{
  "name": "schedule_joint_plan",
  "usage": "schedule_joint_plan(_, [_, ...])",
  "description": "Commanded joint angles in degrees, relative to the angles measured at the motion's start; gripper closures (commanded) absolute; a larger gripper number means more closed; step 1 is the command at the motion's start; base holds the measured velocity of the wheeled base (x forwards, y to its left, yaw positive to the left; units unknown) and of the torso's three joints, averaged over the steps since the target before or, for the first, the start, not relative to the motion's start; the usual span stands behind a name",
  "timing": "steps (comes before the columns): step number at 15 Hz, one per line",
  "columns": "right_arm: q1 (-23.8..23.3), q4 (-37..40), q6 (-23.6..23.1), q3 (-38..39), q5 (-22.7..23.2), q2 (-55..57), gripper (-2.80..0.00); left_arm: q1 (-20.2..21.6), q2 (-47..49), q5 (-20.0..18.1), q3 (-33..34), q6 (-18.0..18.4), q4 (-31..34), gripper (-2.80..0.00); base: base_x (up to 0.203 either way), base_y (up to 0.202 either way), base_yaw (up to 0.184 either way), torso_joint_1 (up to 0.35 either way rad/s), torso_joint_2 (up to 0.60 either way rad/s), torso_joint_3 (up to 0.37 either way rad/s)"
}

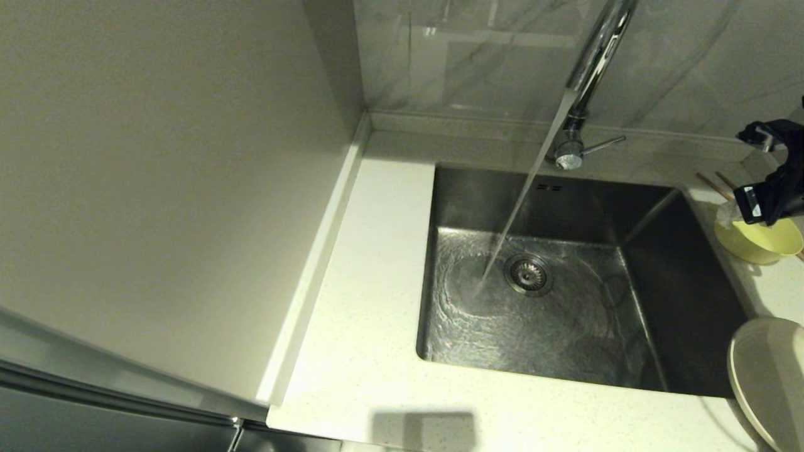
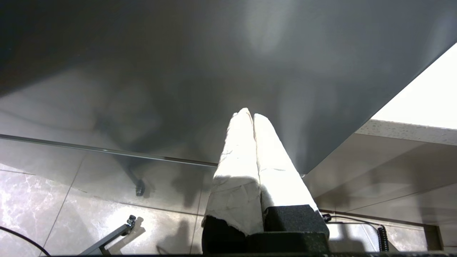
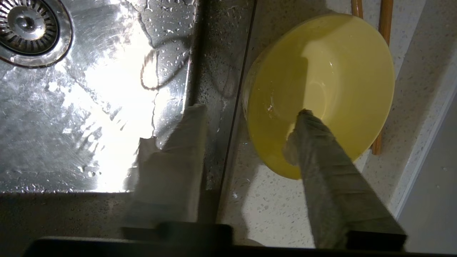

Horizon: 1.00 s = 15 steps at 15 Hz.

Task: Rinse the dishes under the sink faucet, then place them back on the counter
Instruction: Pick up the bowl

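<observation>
The right gripper (image 3: 250,110) is seen with jaws wide astride the bowl (image 3: 342,71) rim, one finger inside. The bowl sits on the bench (image 3: 271,210) beside the sink (image 1: 659,314), over the chopsticks (image 3: 385,21). Only the head view shows the faucet (image 1: 597,56) running and the plate (image 1: 769,376). The left gripper (image 2: 252,116) is parked, jaws closed. No writing is readable.

A plain beige wall panel (image 1: 163,188) stands left — grey-veined marble backsplash (image 1: 477,56) behind.

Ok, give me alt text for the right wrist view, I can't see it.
The right pincer is open astride the near rim of the yellow bowl on the counter, beside the wet sink. Chopsticks lie behind the bowl.
</observation>
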Motion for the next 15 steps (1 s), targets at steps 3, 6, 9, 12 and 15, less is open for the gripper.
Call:
schedule_joint_plan(3, [0.0,0.2,-0.1,1.2,-0.1,0.9,-2.80,0.0,-0.1,0.0,0.0,0.0,0.0,0.00,0.000,0.000,0.000,0.000,0.00,0.000])
schedule_joint_plan(6, [-0.1,0.1,-0.1,1.4,-0.3,2.7,-2.80,0.0,-0.1,0.0,0.0,0.0,0.0,0.00,0.000,0.000,0.000,0.000,0.00,0.000])
schedule_joint_plan(9, [-0.3,-0.1,-0.1,0.8,-0.7,4.1,-2.80,0.0,-0.1,0.0,0.0,0.0,0.0,0.00,0.000,0.000,0.000,0.000,0.00,0.000])
schedule_joint_plan(12, [-0.4,-0.3,-0.1,0.5,-0.7,4.9,0.00,0.0,-0.1,0.0,0.0,0.0,0.0,0.00,0.000,0.000,0.000,0.000,0.00,0.000])
schedule_joint_plan(15, [-0.5,-0.4,-0.2,-0.8,-1.8,6.0,0.00,0.0,-0.1,0.0,0.0,0.0,0.0,0.00,0.000,0.000,0.000,0.000,0.00,0.000])
